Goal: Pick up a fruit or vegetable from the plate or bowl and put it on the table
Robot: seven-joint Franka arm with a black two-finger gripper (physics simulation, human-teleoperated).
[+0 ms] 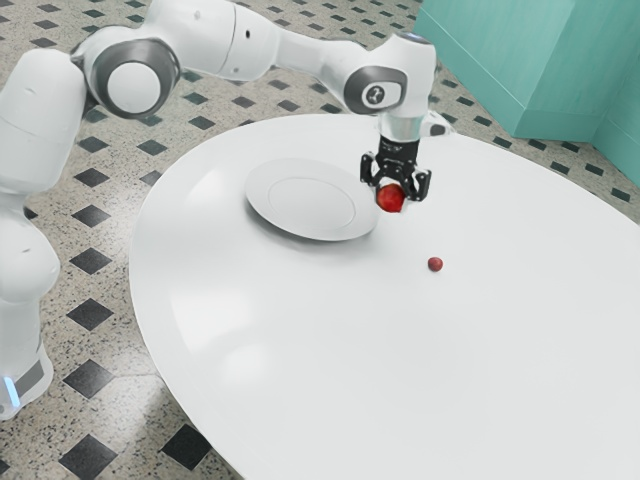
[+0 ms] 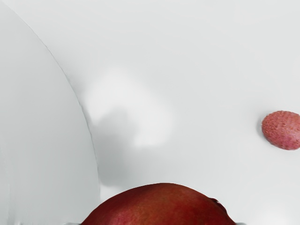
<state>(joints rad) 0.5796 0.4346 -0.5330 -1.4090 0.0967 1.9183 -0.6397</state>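
Exterior view, upper right of centre: the black gripper (image 1: 398, 196) stands parted only by the width of the red fruit (image 1: 390, 199) clamped in it, held up just beside the plate (image 1: 300, 201), so the carry seems underway, next calling for lowering onto the white table (image 1: 340, 370), clear of the lychee (image 2: 282, 130).

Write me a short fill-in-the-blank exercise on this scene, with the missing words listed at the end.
The gripper is closed on a large fruit coloured ____.
The small fruit has skin that is bumpy, not ____.
The plate and the small fruit both rest ____ the table.
Counting the held one, the fruits number ____.

Missing words: red; smooth; on; two
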